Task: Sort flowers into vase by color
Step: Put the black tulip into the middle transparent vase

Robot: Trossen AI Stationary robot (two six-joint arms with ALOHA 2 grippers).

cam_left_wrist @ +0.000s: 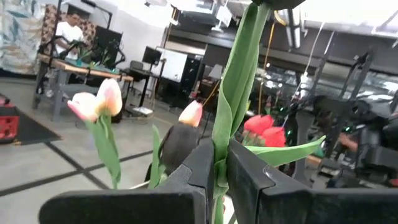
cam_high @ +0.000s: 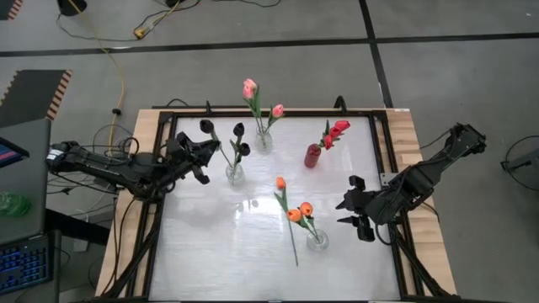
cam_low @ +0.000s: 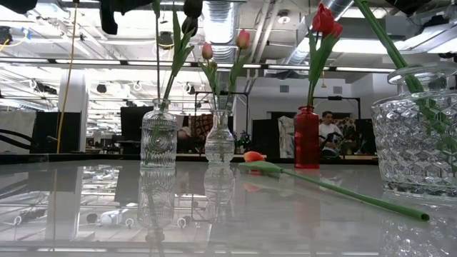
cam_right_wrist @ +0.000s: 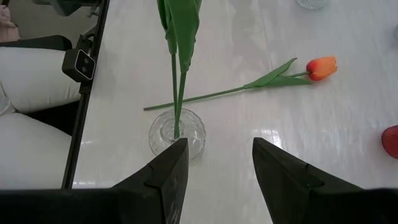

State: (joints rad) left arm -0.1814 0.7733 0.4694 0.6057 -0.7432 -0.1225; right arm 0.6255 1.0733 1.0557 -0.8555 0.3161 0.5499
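Observation:
My left gripper (cam_high: 210, 155) is shut on a black tulip's (cam_high: 206, 127) green stem, above the clear bottle vase (cam_high: 235, 174) that holds two other black tulips. My right gripper (cam_right_wrist: 217, 146) hangs open over the table next to a clear vase (cam_right_wrist: 177, 130) with two orange tulips (cam_high: 300, 211) standing in it. A third orange tulip (cam_high: 280, 183) lies flat on the table, its stem pointing to the near edge. Pink tulips (cam_high: 250, 87) stand in a clear vase (cam_high: 264, 140), and red ones (cam_high: 338, 129) in a red vase (cam_high: 312, 156). My left gripper pinches the black tulip's stem and leaf (cam_left_wrist: 219, 163) between its two fingers. The fingers come level from the table's left and lie across the stem. The stem stands upright with the head above the fingers; its lower end stands in the clear bottle vase.
The table is glossy white with a black frame (cam_high: 160, 210) around it. Free room lies along the near left part of the table (cam_high: 219, 252). In the low view the near clear vase (cam_low: 421, 143) stands large at the right. People sit in the room beyond the table.

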